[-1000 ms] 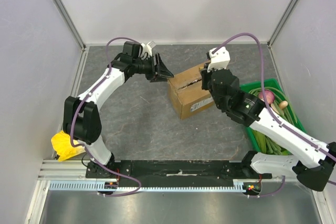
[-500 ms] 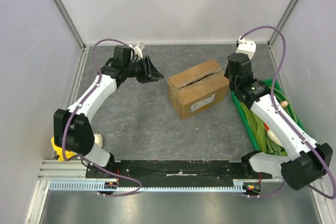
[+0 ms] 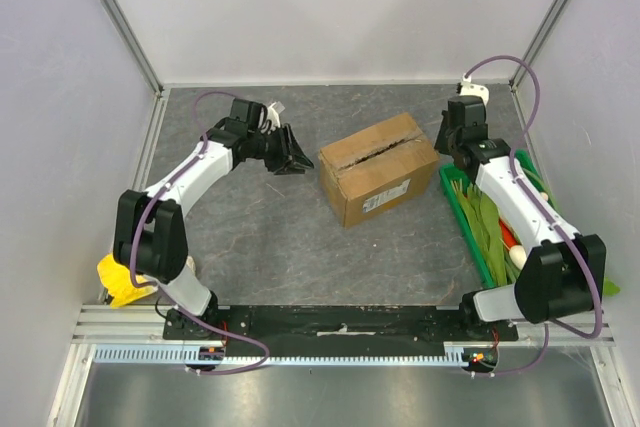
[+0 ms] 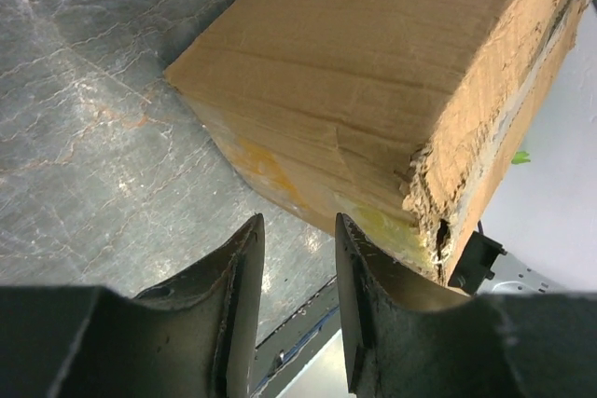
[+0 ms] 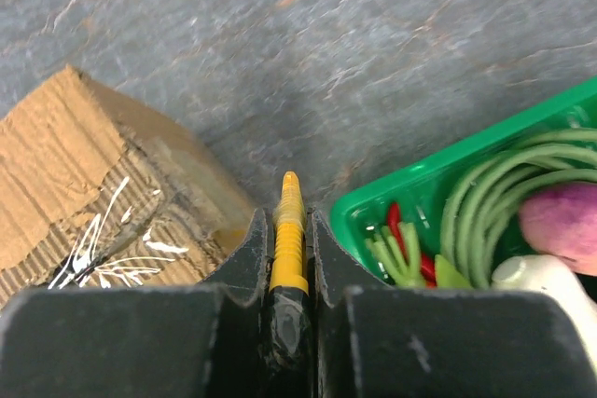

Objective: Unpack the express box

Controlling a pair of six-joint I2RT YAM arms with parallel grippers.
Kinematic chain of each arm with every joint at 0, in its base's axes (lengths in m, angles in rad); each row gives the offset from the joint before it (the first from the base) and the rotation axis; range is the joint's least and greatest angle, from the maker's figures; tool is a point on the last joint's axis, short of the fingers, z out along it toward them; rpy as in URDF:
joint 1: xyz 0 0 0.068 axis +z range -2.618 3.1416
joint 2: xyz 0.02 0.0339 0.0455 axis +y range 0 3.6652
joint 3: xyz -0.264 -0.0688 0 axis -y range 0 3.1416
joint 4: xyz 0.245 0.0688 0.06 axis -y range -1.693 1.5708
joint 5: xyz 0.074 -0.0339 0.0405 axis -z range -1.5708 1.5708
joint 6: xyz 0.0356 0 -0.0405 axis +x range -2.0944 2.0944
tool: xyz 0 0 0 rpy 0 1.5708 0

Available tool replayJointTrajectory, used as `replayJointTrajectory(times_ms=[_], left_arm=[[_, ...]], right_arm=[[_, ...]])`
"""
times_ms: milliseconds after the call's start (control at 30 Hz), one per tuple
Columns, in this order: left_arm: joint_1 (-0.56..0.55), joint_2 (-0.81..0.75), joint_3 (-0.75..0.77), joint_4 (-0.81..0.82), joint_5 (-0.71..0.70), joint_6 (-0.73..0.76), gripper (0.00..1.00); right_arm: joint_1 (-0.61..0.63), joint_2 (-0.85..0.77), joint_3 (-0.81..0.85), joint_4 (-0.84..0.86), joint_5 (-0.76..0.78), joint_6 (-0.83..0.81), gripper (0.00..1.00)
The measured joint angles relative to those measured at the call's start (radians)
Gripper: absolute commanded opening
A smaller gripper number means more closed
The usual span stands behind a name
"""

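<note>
**Both hands drawn in beside the express box**

Since half a second ago the left hand has slid nearer the carton's left end. The right arm has folded in, bringing the right hand low at the carton's right end. The express box has not shifted.

From above, the box is plain brown corrugated cardboard, rectangular and set askew mid-table. A ragged seam runs along its top and a white label sits on its near side. The table is grey and veined like stone. A green crate lies just right of the box.

In the left wrist view, the dark curved fingers stand moderately apart with nothing between them. The box lies just beyond the tips without touching, showing a torn, frayed corner and a yellowish stain.

In the right wrist view, the hand is clamped on a yellow ribbed tool. Its tip points at the table in the gap between the box's crushed, fluted corner and the glossy plastic crate rim.
</note>
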Motion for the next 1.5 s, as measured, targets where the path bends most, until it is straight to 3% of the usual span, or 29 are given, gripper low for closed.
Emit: replayJointTrajectory(times_ms=[433,767,967,1300,1500], left_arm=[[-0.003,0.115,0.153,-0.03,0.029,0.0,0.42],[0.026,0.129,0.203,-0.07,-0.052,0.0,0.43],[0.067,0.135,0.238,-0.085,-0.137,0.0,0.44],[0.108,0.348,0.536,-0.1,-0.201,0.03,0.45],[0.123,0.376,0.592,-0.147,-0.231,0.047,0.52]], right_arm=[[0.021,0.037,-0.022,0.01,-0.141,0.026,0.0],[0.122,0.011,-0.051,0.008,-0.056,0.125,0.0],[0.264,0.016,-0.04,-0.033,0.032,0.183,0.0],[0.442,0.122,0.005,-0.167,0.047,0.219,0.0],[0.457,0.116,0.042,-0.214,0.14,0.226,0.0]])
